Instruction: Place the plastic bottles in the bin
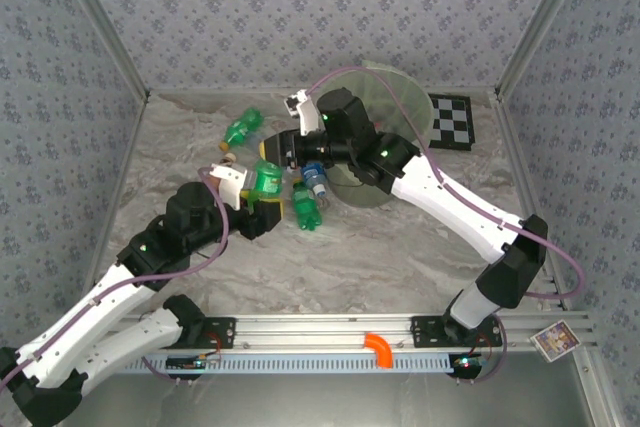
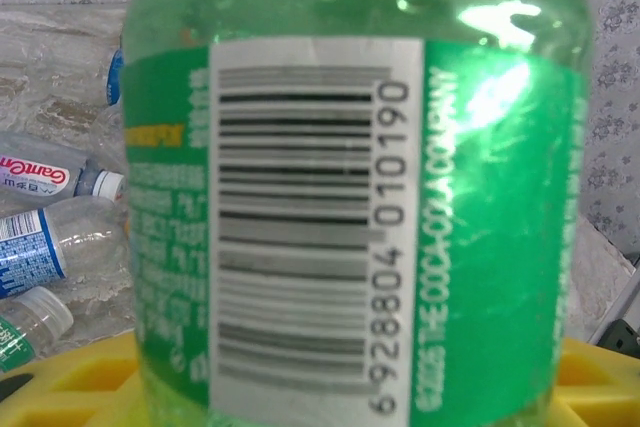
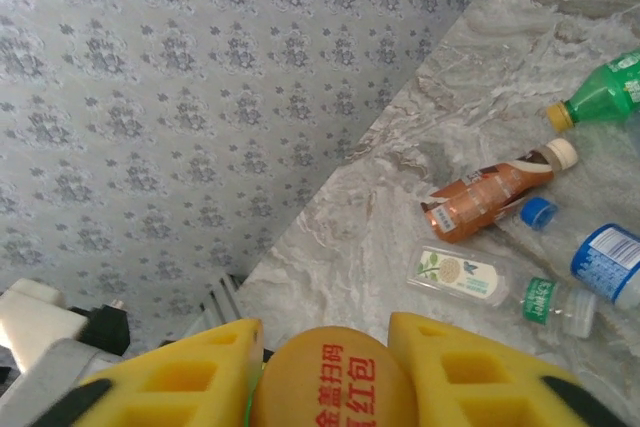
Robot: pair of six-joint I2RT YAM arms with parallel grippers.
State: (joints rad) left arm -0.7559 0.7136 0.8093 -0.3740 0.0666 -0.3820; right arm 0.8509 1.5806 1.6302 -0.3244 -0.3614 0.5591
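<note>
The left gripper grasps a green bottle; the right gripper is clenched on that bottle's yellow cap near the bin

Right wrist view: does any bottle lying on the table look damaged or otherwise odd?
Yes. The white-capped red-orange bottle lies on its side, and its body looks dented and crumpled, with a wrinkled label, as if it had been squeezed. The other bottles near it look whole.

The bin is partly hidden by the right arm. The green bottle is cut off top and bottom in the left wrist view, and below its cap in the right one.
</note>
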